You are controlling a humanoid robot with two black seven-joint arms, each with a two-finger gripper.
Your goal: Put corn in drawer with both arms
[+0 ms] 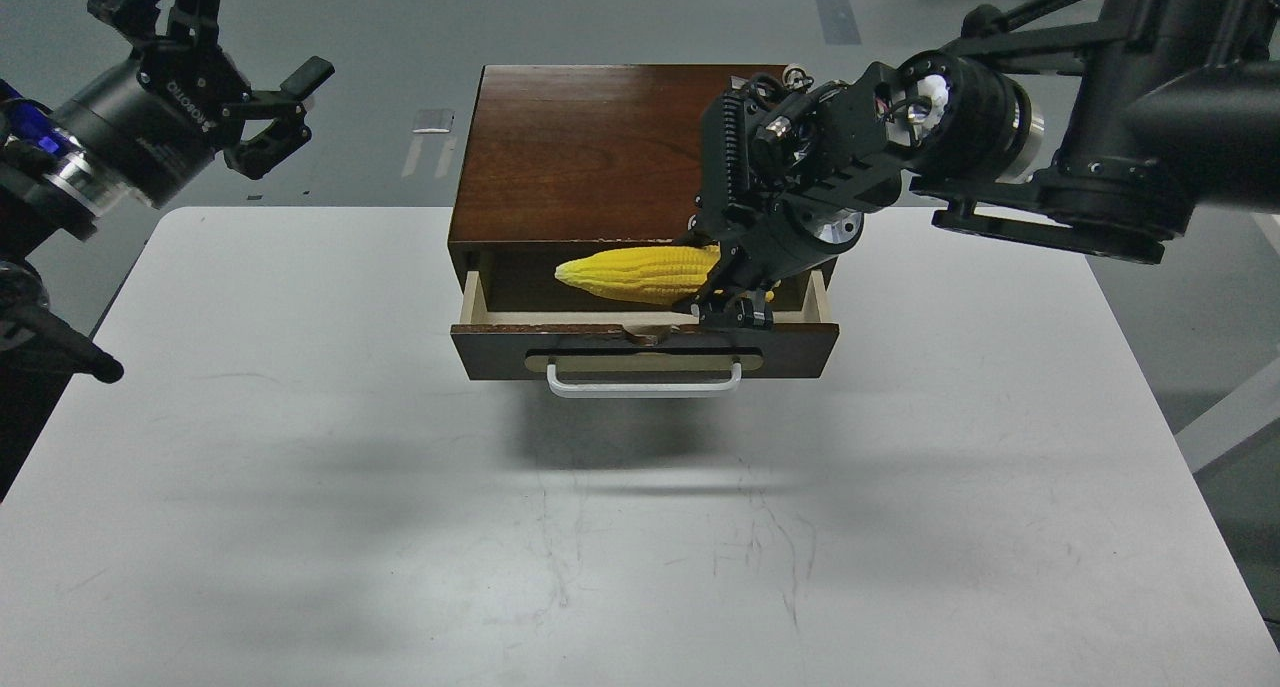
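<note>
The yellow corn (pixel 635 272) lies level, tip to the left, over the open drawer (pixel 644 347), which is pulled out of the dark brown cabinet (pixel 580 152). My right gripper (pixel 735 292) is shut on the corn's thick right end and holds it just above the drawer's cavity, its fingertips near the drawer's front edge. The white bar handle (pixel 645 382) faces me. My left gripper (pixel 285 112) is open and empty, raised off the table's far left corner, well away from the cabinet.
The cabinet stands at the far middle of the white table (pixel 300 467). My right arm (pixel 1050 157) reaches in from the upper right over the cabinet's right side. Grey floor lies beyond the table.
</note>
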